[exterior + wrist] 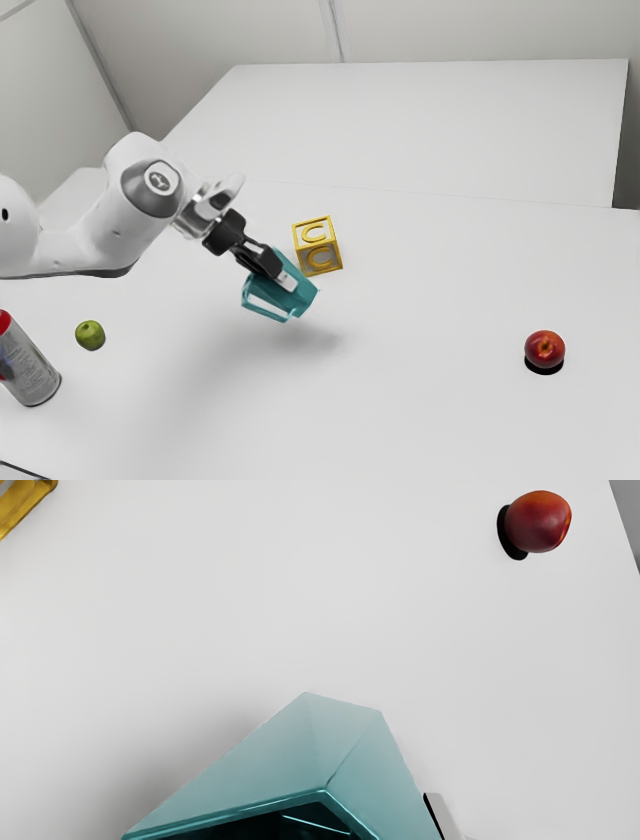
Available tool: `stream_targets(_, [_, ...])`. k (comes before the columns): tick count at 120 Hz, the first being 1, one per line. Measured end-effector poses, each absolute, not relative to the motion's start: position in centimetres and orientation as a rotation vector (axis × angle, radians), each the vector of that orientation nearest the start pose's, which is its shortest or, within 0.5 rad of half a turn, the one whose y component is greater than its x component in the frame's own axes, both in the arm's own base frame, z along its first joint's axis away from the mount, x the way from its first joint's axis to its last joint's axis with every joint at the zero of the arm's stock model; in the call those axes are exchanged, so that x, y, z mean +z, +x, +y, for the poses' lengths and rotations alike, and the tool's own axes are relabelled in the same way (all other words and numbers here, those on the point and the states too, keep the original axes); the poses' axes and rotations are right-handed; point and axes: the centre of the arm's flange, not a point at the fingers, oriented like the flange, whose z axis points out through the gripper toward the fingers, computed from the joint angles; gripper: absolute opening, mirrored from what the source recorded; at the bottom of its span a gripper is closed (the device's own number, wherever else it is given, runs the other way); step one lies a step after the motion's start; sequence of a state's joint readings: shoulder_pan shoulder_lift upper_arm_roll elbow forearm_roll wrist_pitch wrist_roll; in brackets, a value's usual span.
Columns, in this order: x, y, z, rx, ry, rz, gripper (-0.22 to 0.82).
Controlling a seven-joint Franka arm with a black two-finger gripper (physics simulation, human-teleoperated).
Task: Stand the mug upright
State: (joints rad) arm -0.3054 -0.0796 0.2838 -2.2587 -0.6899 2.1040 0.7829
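Mug (pixel 298 299) tilted, held aloft over the table (pixel 450 265), near the yellow block (pixel 318 247) and well apart from the red fruit (pixel 545 348). Gripper (pixel 283 278) closed on that same teal body, with the exact gap between fingertips impossible to tell.

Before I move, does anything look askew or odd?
The mug is tilted in the gripper, not upright. The red fruit has a hard black patch by it, unlike the soft shadow near the mug. I see no spill.
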Motion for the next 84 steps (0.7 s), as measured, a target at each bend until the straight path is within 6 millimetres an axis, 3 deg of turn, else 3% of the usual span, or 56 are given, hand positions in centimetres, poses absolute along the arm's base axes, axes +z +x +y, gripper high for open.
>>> stream_targets(16, [40.0,50.8,-1.6,0.152,2.697,-0.629,-0.15])
stream_targets(31, [40.0,51.5,-0.6,0.116,2.855,-0.727,-0.17])
stream_targets(58, [37.8,53.0,-0.4,0.057,3.035,-0.826,-0.18])
stream_targets(84, [35.9,53.7,-1.1,0.08,3.106,-0.81,-0.18])
